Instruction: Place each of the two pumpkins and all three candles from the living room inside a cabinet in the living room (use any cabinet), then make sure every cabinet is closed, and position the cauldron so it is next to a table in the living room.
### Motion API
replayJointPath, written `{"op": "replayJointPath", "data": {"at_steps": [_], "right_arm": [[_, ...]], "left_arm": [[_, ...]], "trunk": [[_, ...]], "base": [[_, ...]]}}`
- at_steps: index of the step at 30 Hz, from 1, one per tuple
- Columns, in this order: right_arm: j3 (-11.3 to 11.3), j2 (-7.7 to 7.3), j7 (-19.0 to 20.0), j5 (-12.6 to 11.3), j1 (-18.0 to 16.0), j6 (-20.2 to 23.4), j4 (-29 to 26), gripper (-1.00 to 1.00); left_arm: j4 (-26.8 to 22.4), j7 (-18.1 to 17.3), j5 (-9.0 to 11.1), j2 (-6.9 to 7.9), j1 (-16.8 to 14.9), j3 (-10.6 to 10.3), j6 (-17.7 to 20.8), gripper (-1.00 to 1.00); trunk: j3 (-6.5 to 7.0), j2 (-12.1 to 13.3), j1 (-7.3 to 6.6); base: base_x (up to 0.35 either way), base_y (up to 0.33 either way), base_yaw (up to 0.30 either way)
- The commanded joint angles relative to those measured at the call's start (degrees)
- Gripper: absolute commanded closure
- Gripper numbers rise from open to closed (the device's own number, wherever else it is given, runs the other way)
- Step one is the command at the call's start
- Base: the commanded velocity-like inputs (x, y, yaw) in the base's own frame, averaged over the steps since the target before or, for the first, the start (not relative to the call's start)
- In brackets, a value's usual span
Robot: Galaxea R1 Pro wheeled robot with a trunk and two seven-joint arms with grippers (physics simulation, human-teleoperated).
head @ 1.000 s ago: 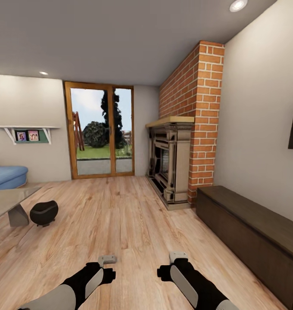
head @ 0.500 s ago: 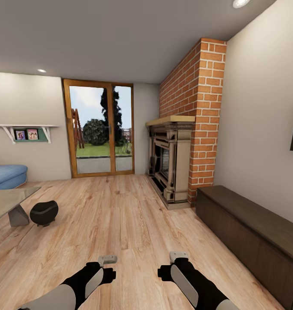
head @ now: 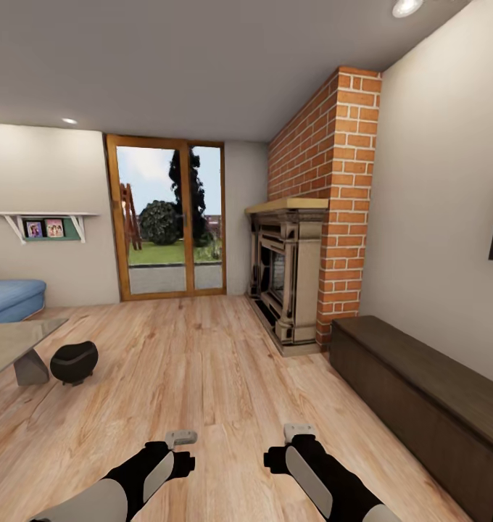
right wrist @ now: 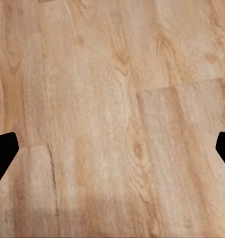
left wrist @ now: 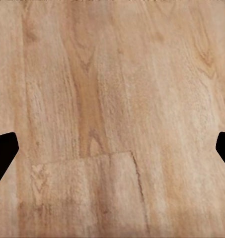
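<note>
At frame's lower left, cauldron (head: pixel 74 362) stood beside table (head: pixel 18 346); judged rigid, light; grip its rim. Both grippers (left wrist: pixel 112 148) (right wrist: pixel 112 148) gaped wide, empty.

The squat black cauldron (head: pixel 74 362) stands upright on the floor just beside the grey leg of the glass-topped table (head: pixel 11 341); the long dark cabinet (head: pixel 420 406), closed, lies well apart from that table
</note>
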Motion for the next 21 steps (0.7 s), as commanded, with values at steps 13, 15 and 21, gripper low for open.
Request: {"op": "replayJointPath", "data": {"at_steps": [13, 15, 21], "right_arm": [[0.32, 0.88, -0.51, -0.74, -0.06, 0.25, 0.29, -1.00], [0.28, 0.90, -0.46, -0.74, -0.06, 0.30, 0.41, -1.00], [0.04, 0.92, -0.13, -0.74, -0.06, 3.28, 0.53, -1.00]], "left_arm": [[-0.24, 0.36, 0.67, 0.03, -0.03, -0.44, 0.23, -1.00], [-0.27, 0.36, 0.68, 0.03, -0.03, -0.44, 0.23, -1.00], [-0.29, 0.28, 0.70, 0.03, 0.02, -0.44, 0.23, -1.00]], "trunk": [[1.24, 5.19, -2.87], [1.41, 5.99, -3.31], [1.93, 8.40, -4.63]], "base": [[0.000, 0.000, -0.033], [0.000, 0.000, -0.078], [0.000, 0.000, -0.084]]}}
